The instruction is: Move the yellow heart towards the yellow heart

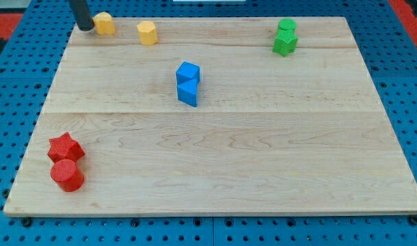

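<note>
You will find my tip (87, 29) at the board's top-left corner, the dark rod entering from the view's top edge; it carries no jaws or fingers, so there is nothing to report as spread or pressed together. Just to the view's right of my tip, touching or very nearly so, sits the yellow heart (104, 23), close to the top edge of the wooden board (263, 171). Next out, further toward the view's right on the same line, stands a yellow hexagonal block (148, 33), apart from the heart. Further right and below my tip, two blue blocks (188, 83) sit pressed together near the board's middle. Far below my tip, a red star (65, 147) touches a red cylinder (68, 175) at the bottom-left corner. Farthest, at the top right, two green blocks (286, 37) touch each other.
</note>
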You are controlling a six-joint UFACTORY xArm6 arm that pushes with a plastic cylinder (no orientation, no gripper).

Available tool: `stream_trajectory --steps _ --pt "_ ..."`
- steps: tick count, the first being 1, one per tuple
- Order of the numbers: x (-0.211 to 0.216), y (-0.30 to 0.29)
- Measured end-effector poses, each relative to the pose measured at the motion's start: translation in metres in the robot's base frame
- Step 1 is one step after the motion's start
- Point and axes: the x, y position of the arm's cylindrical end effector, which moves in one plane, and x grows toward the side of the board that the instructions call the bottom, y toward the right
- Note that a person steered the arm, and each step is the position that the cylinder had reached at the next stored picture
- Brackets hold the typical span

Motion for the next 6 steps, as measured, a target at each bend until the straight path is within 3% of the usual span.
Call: stream_trajectory --steps 1,2,3,6 --pt "-0.024 -0.031" --pt "-0.023 -0.018" --pt "-0.023 0.049" --pt "0.037 0.02"
